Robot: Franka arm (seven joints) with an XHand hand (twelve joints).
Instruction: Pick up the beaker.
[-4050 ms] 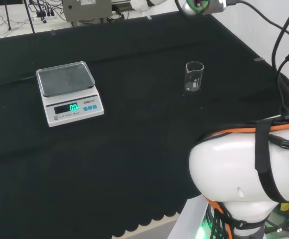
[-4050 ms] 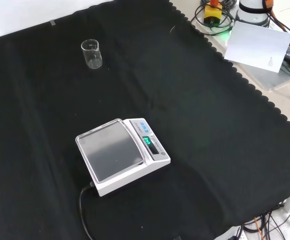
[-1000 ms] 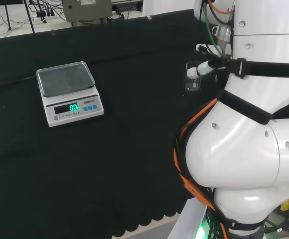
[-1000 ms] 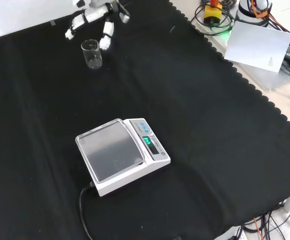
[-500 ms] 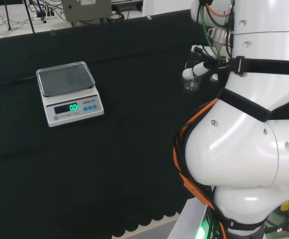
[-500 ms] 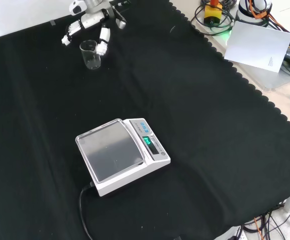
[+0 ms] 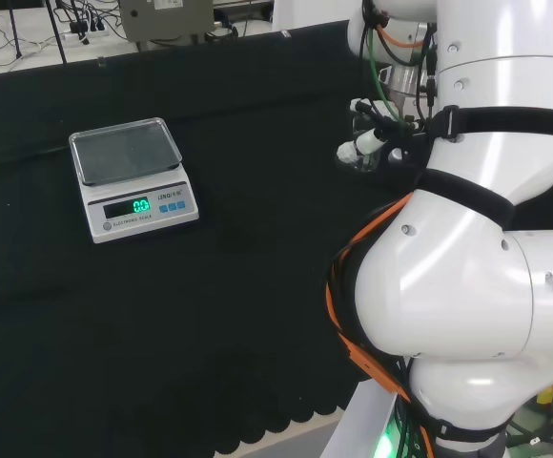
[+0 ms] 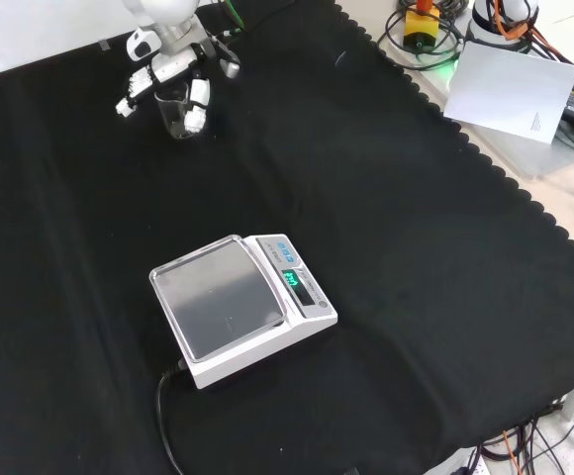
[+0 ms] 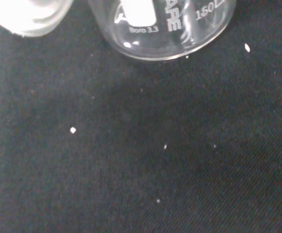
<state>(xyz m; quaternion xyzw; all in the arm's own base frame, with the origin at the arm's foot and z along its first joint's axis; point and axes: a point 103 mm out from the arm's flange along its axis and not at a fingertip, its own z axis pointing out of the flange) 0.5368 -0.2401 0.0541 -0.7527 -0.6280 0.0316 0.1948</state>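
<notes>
A small clear glass beaker (image 8: 177,117) stands upright on the black cloth, far left in the front view. The black and white hand (image 8: 173,61) has come down over it from the view's top. One finger (image 8: 127,102) hangs left of the glass and another (image 8: 198,100) right of it, both fairly straight, so the hand is open. In the head view the hand (image 7: 376,139) covers most of the beaker (image 7: 357,163). The wrist view has the beaker's base (image 9: 165,29) close up on the cloth, beside a blurred white part of the hand (image 9: 29,14).
A white digital scale (image 8: 238,307) with a steel pan sits mid-cloth, its cable running to the front edge; it is at the left in the head view (image 7: 133,176). The arm's big white links (image 7: 467,267) stand at the head view's right. Papers and cables lie beyond the scalloped cloth edge (image 8: 510,163).
The hand has come down and toward the beaker; its fingers, above and behind the rim one second ago, now straddle the glass. The beaker and scale have not moved.
</notes>
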